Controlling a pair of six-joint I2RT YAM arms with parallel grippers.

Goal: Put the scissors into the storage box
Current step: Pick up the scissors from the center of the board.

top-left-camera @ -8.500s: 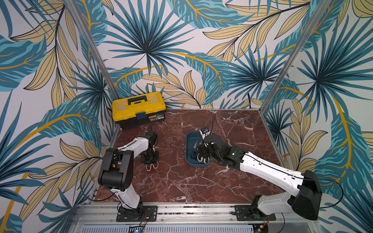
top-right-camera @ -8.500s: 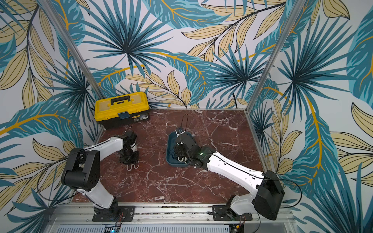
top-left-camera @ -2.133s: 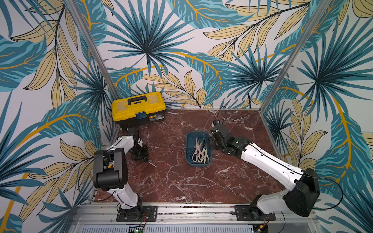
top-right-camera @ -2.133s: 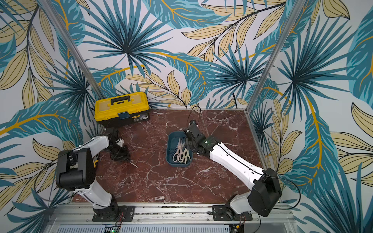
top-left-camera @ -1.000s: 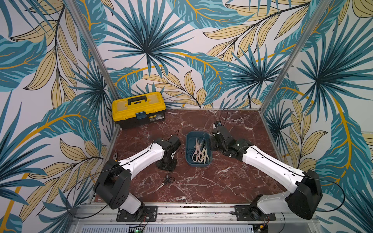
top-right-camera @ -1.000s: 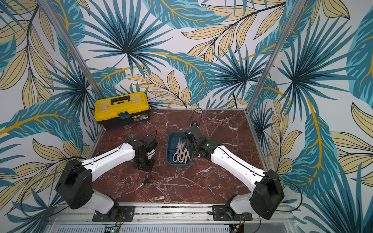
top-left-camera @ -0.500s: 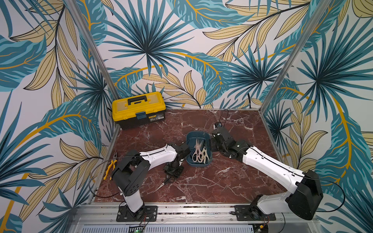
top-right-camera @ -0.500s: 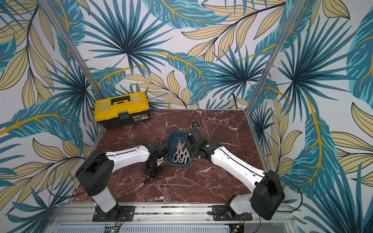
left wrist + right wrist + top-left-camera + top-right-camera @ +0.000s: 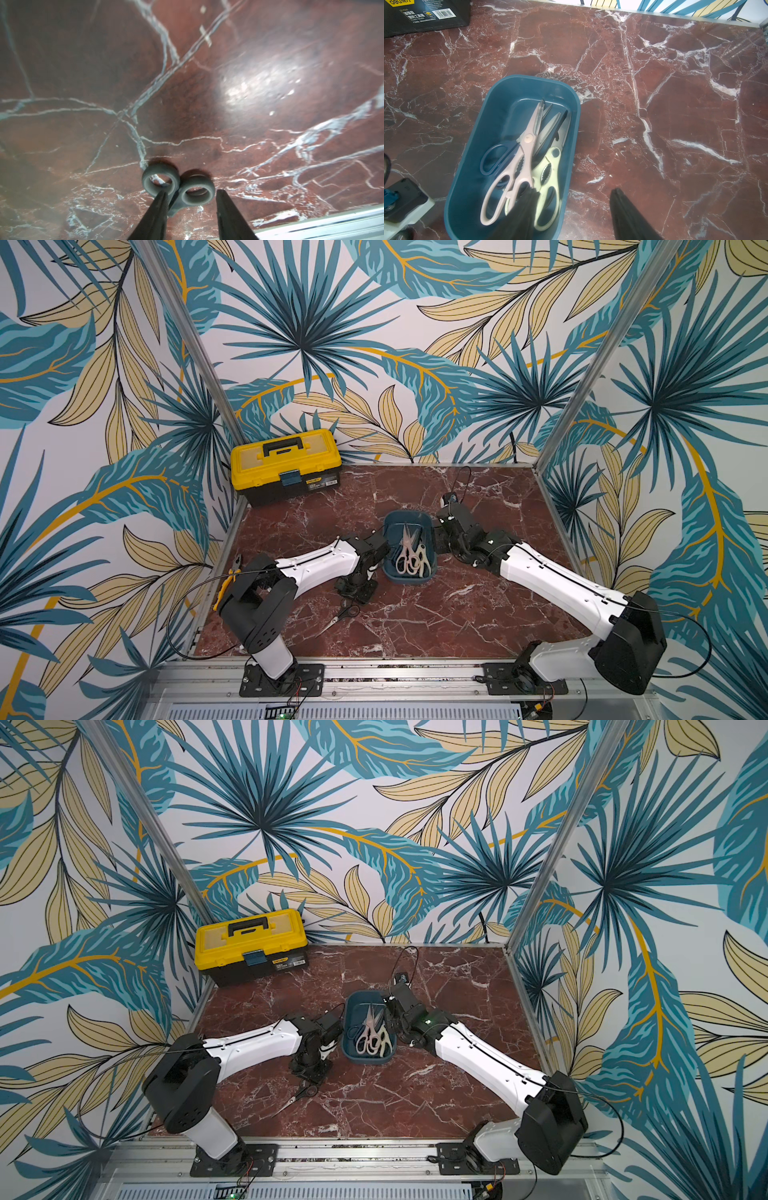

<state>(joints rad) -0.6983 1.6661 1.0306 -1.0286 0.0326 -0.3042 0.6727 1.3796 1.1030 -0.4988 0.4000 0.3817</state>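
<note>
Left arm has swung in from over by the toolbox [image 9: 286, 464]. The last small black scissors [image 9: 345, 612] now lie flat on the table [image 9: 457, 614], near the blue box [image 9: 409, 578] but still outside it. At least three other pairs [image 9: 527, 143] are already piled in the box, so it looks like one to go. Left gripper [image 9: 191, 192] hangs right over the handle rings, jaws partly open, not pinching anything yet. Right gripper [image 9: 574, 189] is wide open and empty, one finger over the box, one outside.
</note>
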